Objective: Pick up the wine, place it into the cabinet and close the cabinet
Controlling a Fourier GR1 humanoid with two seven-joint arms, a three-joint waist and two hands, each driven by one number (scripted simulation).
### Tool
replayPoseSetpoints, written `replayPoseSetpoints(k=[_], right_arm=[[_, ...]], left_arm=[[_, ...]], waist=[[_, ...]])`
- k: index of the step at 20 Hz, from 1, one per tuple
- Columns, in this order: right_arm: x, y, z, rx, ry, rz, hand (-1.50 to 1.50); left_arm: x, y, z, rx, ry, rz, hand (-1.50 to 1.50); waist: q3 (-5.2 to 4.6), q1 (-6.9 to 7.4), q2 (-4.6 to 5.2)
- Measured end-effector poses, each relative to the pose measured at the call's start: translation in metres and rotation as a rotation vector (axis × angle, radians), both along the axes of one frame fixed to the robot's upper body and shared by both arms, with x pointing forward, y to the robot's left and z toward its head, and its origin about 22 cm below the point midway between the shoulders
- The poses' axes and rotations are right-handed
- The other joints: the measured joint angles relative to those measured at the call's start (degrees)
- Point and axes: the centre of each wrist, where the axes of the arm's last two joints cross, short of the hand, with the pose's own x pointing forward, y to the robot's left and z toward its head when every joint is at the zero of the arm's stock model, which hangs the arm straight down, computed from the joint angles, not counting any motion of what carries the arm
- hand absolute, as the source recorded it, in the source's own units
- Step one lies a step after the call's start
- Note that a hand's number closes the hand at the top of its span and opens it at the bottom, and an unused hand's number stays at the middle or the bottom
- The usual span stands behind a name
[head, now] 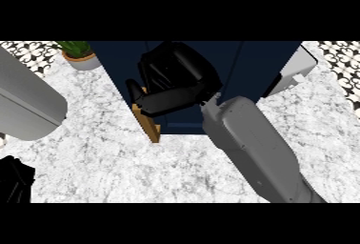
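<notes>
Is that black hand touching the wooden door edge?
Cannot tell. In the head view the right hand overlaps the top of the wooden door edge, hiding any contact or gap.

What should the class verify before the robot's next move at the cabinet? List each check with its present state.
1. The wine in view: not ok, no bottle shows.
2. The right hand over the cabinet: ok.
3. What the right hand holds: cannot tell.
4. Cabinet shut: cannot tell; a tan wooden edge juts out at its front, beside the hand.
5. The left hand away from the cabinet, at the lower left edge: ok.
6. The potted plant apart from both hands: ok.
</notes>
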Motion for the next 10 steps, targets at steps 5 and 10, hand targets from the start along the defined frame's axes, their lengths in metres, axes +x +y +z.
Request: replayPoseSetpoints(k=[5,10], right_arm=[[0.015,-0.004,-0.003,-0.013,-0.024,0.043,1.50],[0.024,-0.006,-0.006,-0.013,-0.042,0.084,1.50]], left_arm=[[0.002,0.004,0.002,0.005,0.000,-0.005,1.50],[0.004,0.003,0.003,0.002,-0.003,-0.017,1.50]], waist=[[-0.38,0.80,-0.33],[-0.49,1.13,-0.51]])
